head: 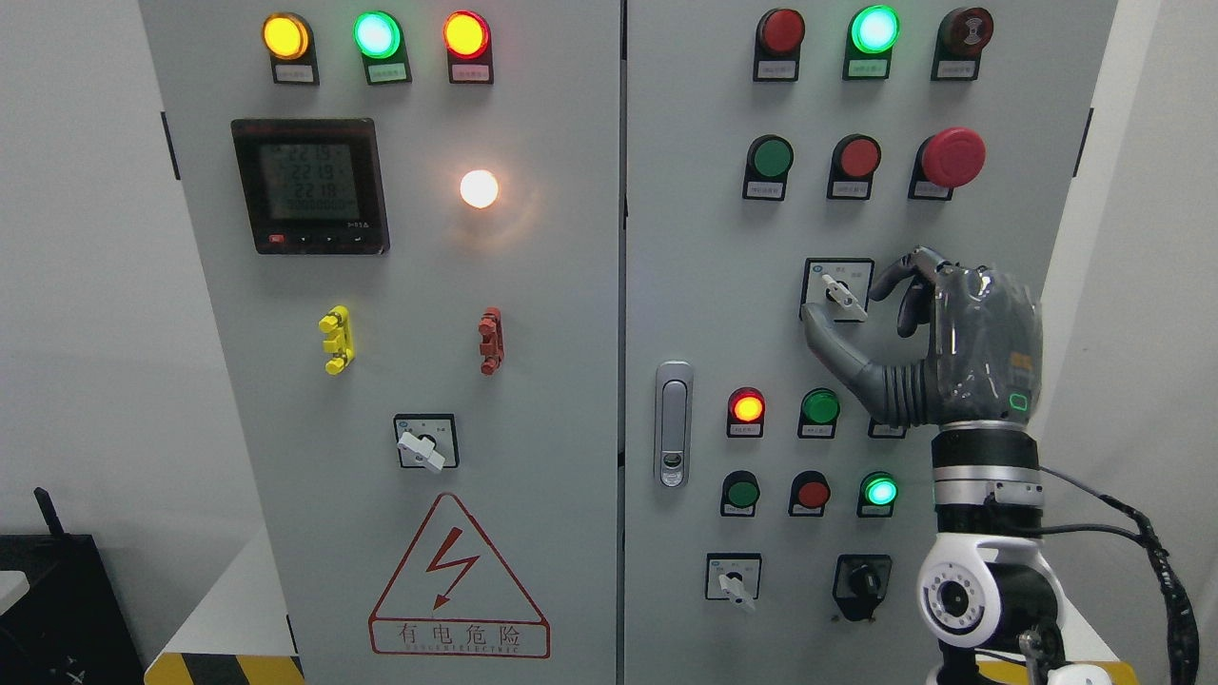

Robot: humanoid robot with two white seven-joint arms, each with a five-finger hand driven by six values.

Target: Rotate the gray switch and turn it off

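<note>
The gray rotary switch [841,292] sits on a white square plate on the cabinet's right door, its light knob slanting from upper left to lower right. My right hand [847,304] is raised in front of it. The thumb [826,338] reaches in below and left of the knob, and the index finger [899,272] curls in from the right. The fingers bracket the knob with a small gap on each side and hold nothing. My left arm does not show.
Two similar gray switches sit on the left door [422,444] and at the lower right door [736,582], next to a black switch [862,582]. A red mushroom button [952,157], several lamps and buttons, and the door handle [673,423] surround the hand.
</note>
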